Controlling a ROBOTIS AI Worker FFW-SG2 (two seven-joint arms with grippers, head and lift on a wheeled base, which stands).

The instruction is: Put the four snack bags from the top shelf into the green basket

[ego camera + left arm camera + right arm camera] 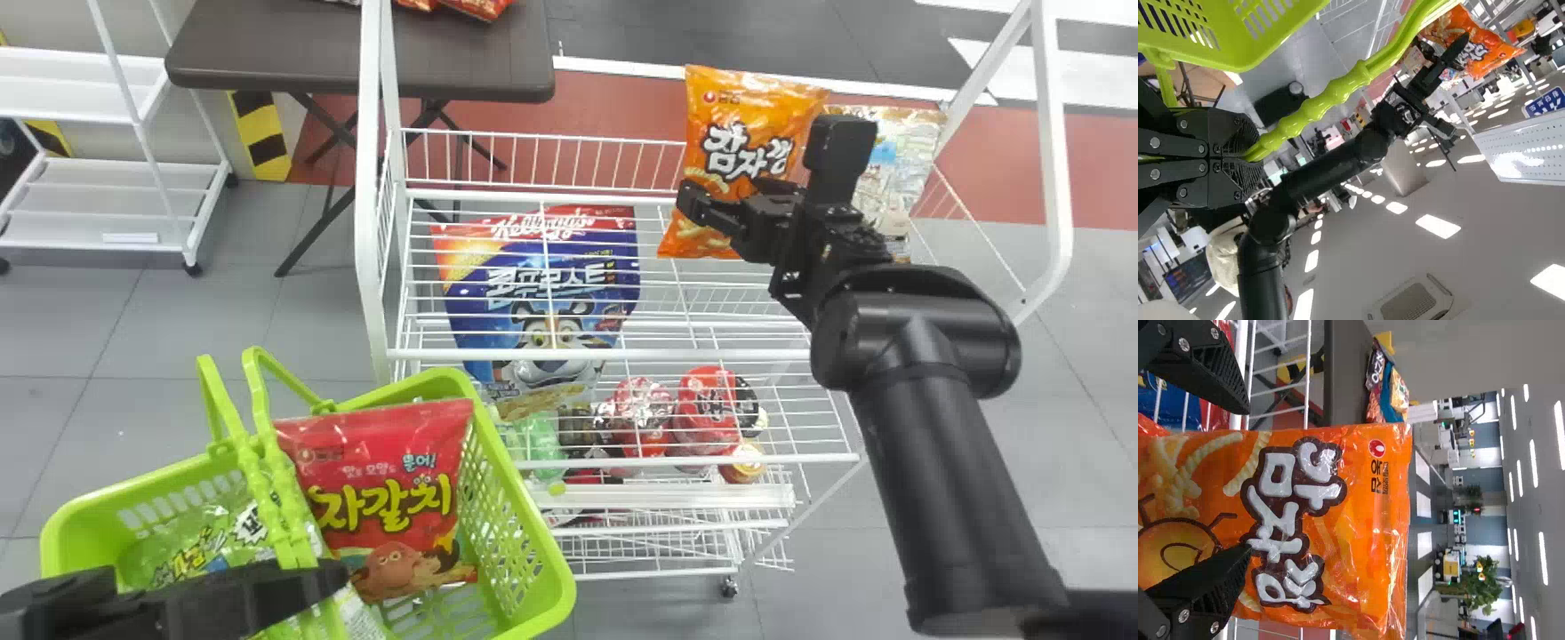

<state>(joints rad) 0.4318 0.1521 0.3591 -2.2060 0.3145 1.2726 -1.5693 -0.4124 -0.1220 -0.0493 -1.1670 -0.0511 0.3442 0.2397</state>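
- Basket (527,498): red bag (400,480) and green bag (191,551) inside, the red one's top edge rising over its rim.
- Left claw (311,587), over the basket: closed on its handle (1345,83), a grip the left wrist view shows plainly.
- Orange bag (751,124): beyond the basket and to its right, upright on the top shelf (551,194).
- Right claw (765,173), beyond the basket to the right: spread wide before the orange bag, holding nothing; the right wrist view shows one finger overlapping the bag's front, the other off its side.
- Pale bag (889,169): farther right from the basket, close beside the orange one; a white post (1053,151) rises past it.
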